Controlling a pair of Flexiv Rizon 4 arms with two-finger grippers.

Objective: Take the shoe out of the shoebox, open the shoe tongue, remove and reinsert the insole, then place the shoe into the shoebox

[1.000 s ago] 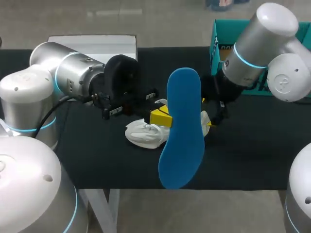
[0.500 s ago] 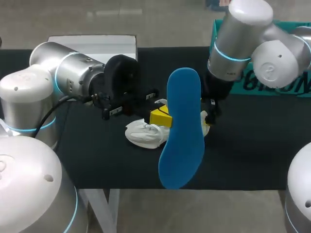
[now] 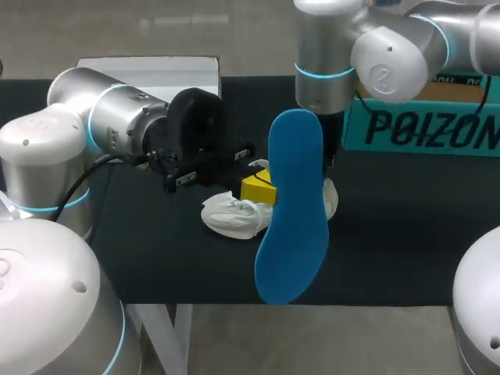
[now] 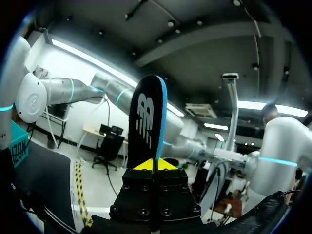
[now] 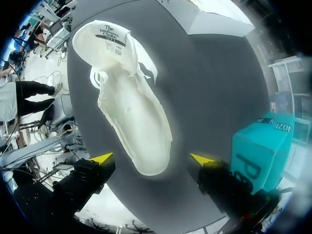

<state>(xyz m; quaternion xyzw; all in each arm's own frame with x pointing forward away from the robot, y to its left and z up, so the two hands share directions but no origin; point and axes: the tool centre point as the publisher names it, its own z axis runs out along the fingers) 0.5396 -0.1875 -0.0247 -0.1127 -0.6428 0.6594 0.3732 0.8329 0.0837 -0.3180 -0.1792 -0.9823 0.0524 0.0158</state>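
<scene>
Finding: the step in hand is judged to be the reinsertion. The blue insole (image 3: 293, 211) is out of the shoe and stands upright above the table (image 3: 391, 234). The left tool (image 4: 155, 165) is clamped on the insole's lower edge, one finger on each face.

The white shoe (image 5: 129, 107) lies on the table, its opening turned up and its tongue (image 5: 105, 36) thrown forward. The right tool (image 5: 152, 158) hangs over the near end of the shoe with its fingers spread wide, gripping nothing. The teal shoebox (image 3: 422, 129) stands well apart from the shoe, at the far right of the table.

Recommendations:
- We close the right tool on the shoe's side walls first, since the upper looks soft and is likely to slide or collapse under a push.
- We tilt the insole down until its length runs along the shoe's.
- We enter one end under the tongue, slide it fully forward, then press the other end flat.
- We release only once the insole sits level, with no fold or raised edge.
</scene>
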